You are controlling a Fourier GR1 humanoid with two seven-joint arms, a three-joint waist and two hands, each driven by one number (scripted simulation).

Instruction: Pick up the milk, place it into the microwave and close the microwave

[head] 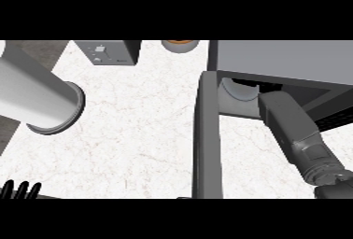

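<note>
While the right forearm (293, 128) reaches from the near right corner into the open microwave (283, 58), the right hand (247, 83) shows only as a dark sliver under the oven's roof, so I cannot tell whether it is grasping anything. The turntable (238, 91) — a pale, rounded plate — sits inside the cavity at its left side, just right of the door's hinge end and touching or very near that dark sliver. The microwave door (205, 140) stands swung wide open, seen edge-on as a long grey bar running from the oven toward the near edge of the white marbled counter (138, 140).

The left hand (21, 189) rests at the near left corner, fingers straight and released. On the left a large white cylinder (41, 93) crosses the view. At the far edge stand a small grey appliance with a knob (107, 51) and, to its right, an orange-brown round object (180, 45).
</note>
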